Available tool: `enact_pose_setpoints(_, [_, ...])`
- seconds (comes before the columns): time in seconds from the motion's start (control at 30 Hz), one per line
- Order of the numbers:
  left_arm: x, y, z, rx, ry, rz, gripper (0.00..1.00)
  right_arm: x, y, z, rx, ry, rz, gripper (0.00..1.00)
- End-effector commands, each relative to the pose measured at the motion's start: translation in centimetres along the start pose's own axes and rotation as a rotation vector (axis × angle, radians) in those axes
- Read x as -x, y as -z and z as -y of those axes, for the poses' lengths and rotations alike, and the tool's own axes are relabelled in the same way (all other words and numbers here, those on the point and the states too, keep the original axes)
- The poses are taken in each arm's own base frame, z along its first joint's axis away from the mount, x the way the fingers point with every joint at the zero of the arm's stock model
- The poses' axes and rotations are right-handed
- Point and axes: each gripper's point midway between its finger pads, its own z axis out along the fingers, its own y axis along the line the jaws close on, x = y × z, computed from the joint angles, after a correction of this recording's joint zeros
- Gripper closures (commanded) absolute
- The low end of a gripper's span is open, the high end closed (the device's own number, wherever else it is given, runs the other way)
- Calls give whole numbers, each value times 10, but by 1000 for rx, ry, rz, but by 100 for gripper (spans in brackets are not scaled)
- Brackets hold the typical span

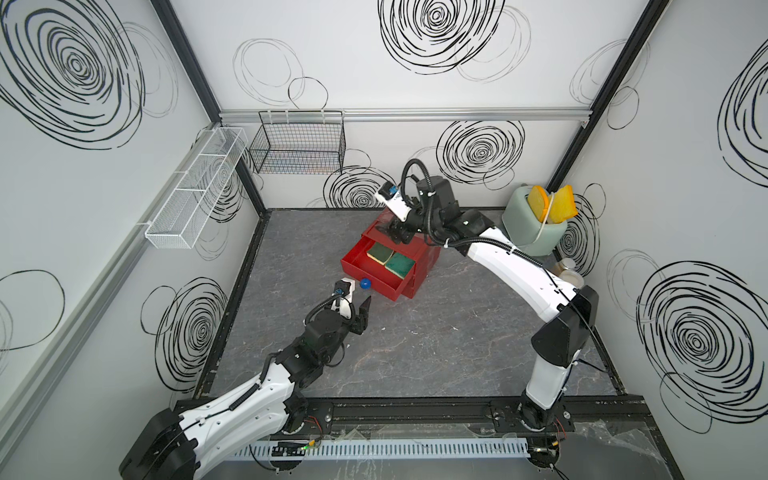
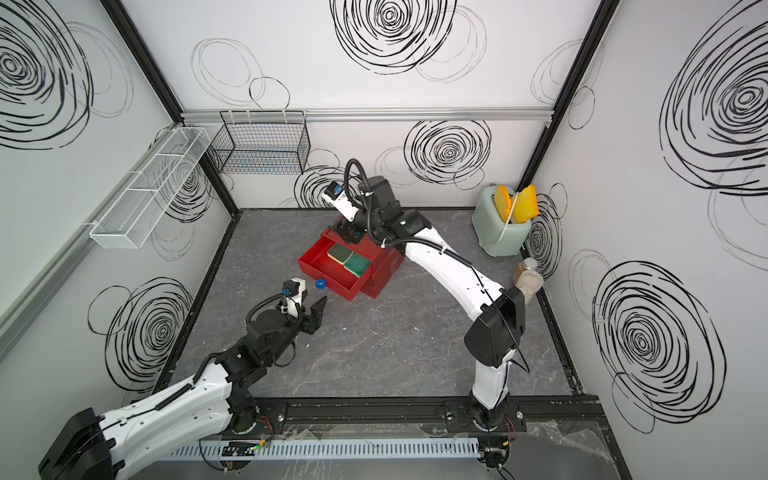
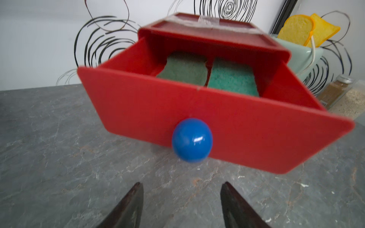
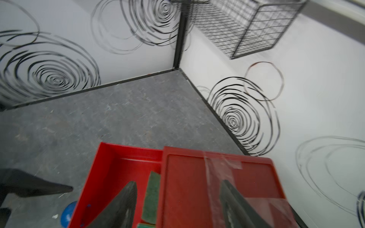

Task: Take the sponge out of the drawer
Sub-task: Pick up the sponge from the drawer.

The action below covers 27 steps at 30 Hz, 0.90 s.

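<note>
The red drawer (image 1: 376,289) stands pulled out of its red cabinet (image 1: 419,253), blue knob (image 1: 365,284) facing forward. Two sponges lie side by side inside: a dark green one (image 1: 379,252) (image 3: 182,69) and a teal one (image 1: 400,264) (image 3: 233,79). My left gripper (image 1: 356,308) (image 3: 181,184) is open and empty, just short of the knob (image 3: 192,140). My right gripper (image 1: 395,233) (image 4: 178,183) hovers open over the cabinet top (image 4: 197,177), near the drawer's inner end, holding nothing. The right wrist view shows only an edge of the dark green sponge (image 4: 153,195).
A pale green toaster (image 1: 536,224) with two bread slices stands at the back right, and two jars stand beside it. A black wire basket (image 1: 297,143) and a white mesh rack (image 1: 195,187) hang on the walls.
</note>
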Motion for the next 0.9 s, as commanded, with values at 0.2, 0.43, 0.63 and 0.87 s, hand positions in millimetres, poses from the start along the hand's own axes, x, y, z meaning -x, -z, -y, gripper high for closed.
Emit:
enact_pose_setpoints(0.2, [-9,15,-15,71,44,16,35,-54,-31,-38,66,115,-208,31])
enact_pose_setpoints(0.43, [-12,13,-15,72,40,10,35,-76,-38,-50,80,145,-283,32])
enact_pose_setpoints(0.63, [-12,14,-15,72,45,16,35,-81,-43,-55,86,168,-297,32])
enact_pose_setpoints(0.87, [-13,13,-16,72,45,13,35,-101,-59,-55,83,179,-356,33])
